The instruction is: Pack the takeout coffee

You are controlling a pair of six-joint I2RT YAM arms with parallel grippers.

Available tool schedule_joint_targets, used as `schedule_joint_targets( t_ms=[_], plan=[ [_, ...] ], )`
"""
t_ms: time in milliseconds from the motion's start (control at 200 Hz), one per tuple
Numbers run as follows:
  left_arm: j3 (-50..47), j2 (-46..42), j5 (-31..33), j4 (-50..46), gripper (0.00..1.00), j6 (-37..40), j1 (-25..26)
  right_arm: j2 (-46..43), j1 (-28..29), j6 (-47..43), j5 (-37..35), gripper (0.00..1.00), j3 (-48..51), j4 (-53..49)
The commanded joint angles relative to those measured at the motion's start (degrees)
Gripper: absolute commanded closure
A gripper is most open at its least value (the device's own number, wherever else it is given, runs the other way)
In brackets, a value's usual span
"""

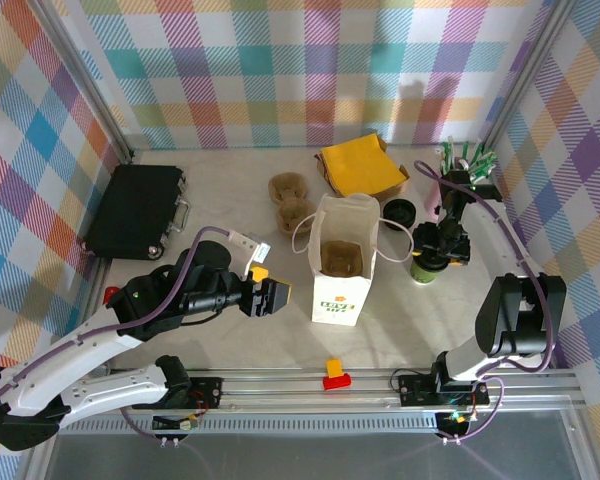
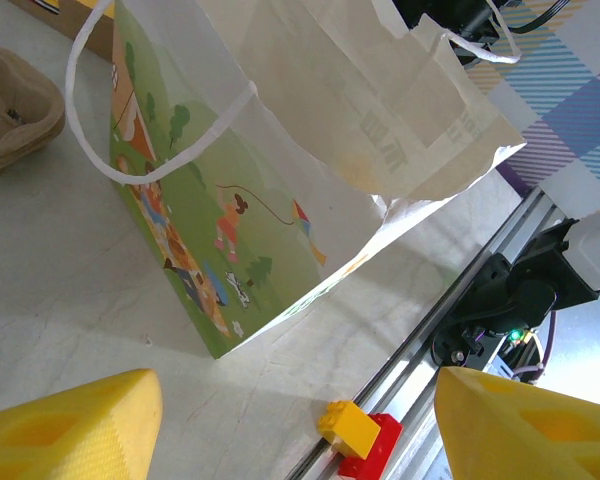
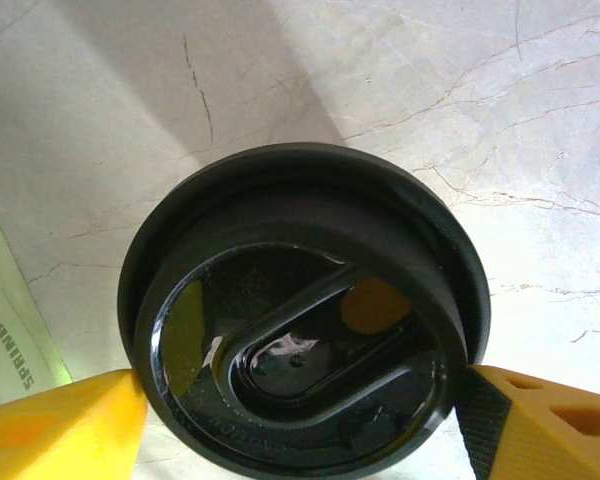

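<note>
The right claw (image 3: 305, 425) straddles the black lid (image 3: 300, 300) of the takeout coffee (image 1: 427, 268). Its yellow fingers (image 3: 60, 425) sit at either rim, one pad apparently touching, but I cannot tell whether they are pressing or merely flanking it. The cup stands upright on the bench (image 3: 430, 80), just right of the white paper bag (image 1: 342, 262) and not inside it. The main risk I see is the hold itself. A grip taken only on the lid could pop it off or let the cup slip away beneath it, and a squeeze lower down could buckle the paper wall. A lopsided closing would also tip the cup. Carrying it across, the base could catch the bag's rim or loose handle and fold the thin paper inward. The left claw (image 1: 273, 297) hangs wide and empty near the bag's other side without touching it, so the bag could slide or topple if nudged.
</note>
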State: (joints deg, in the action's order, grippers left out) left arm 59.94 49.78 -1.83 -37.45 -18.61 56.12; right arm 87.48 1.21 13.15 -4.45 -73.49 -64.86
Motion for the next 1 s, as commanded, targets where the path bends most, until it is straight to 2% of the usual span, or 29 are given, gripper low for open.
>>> schedule_joint_targets(
  t_ms=[0, 995],
  plan=[
    [1.76, -0.39, 0.44, -0.14, 0.28, -0.5, 0.22, -1.53, 0.5, -0.1, 0.76, 0.19, -0.86, -1.87],
    [1.14, -0.03, -0.01, 0.87, 0.28, -0.72, 0.22, 0.82, 0.54, -1.37, 0.05, 0.2, 1.22, 1.88]
  ],
)
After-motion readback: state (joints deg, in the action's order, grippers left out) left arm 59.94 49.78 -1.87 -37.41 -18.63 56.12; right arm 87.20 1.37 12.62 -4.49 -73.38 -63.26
